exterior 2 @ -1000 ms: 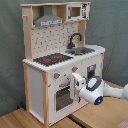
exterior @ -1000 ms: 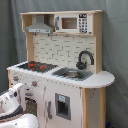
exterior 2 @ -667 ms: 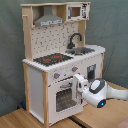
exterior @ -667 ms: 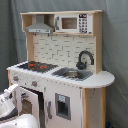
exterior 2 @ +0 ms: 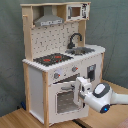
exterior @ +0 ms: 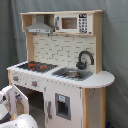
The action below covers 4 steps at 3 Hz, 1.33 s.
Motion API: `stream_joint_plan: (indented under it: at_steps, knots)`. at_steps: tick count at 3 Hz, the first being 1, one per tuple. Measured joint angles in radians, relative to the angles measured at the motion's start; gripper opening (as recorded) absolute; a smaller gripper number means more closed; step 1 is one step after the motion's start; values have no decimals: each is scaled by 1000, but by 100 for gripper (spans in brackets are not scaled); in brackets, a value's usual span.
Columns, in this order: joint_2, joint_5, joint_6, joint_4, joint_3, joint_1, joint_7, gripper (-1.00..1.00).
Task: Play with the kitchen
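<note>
Kitchen (exterior 2: 60, 65): I see it standing upright on the wooden worktop (exterior 2: 20, 120), long axis vertical; its front faces the arm, so every door and knob lies within reach of the jaws.
Oven door (exterior 2: 65, 97): directly in front of the jaws; in the first exterior view it (exterior: 19, 100) hangs swung open on a side hinge.
Arm (exterior 2: 107, 97): I judge it is held level at door height to work the door edge.
Gripper (exterior 2: 81, 88): at the oven door's upper edge, below the knobs (exterior 2: 56, 75); I cannot tell whether the jaws are parted or clamped.
Faucet (exterior 2: 75, 40): above and behind the jaws, spout arching over the sink (exterior 2: 82, 50).
</note>
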Motion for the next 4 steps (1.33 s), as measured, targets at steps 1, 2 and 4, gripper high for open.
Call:
stream_joint_plan:
  at_steps: [1, 2, 4]
  knots:
    - [18, 65, -59, 18, 13, 18, -63, -100]
    - [30, 128, -122, 45, 26, 26, -121, -100]
    - [36, 244, -238, 112, 44, 29, -230, -100]
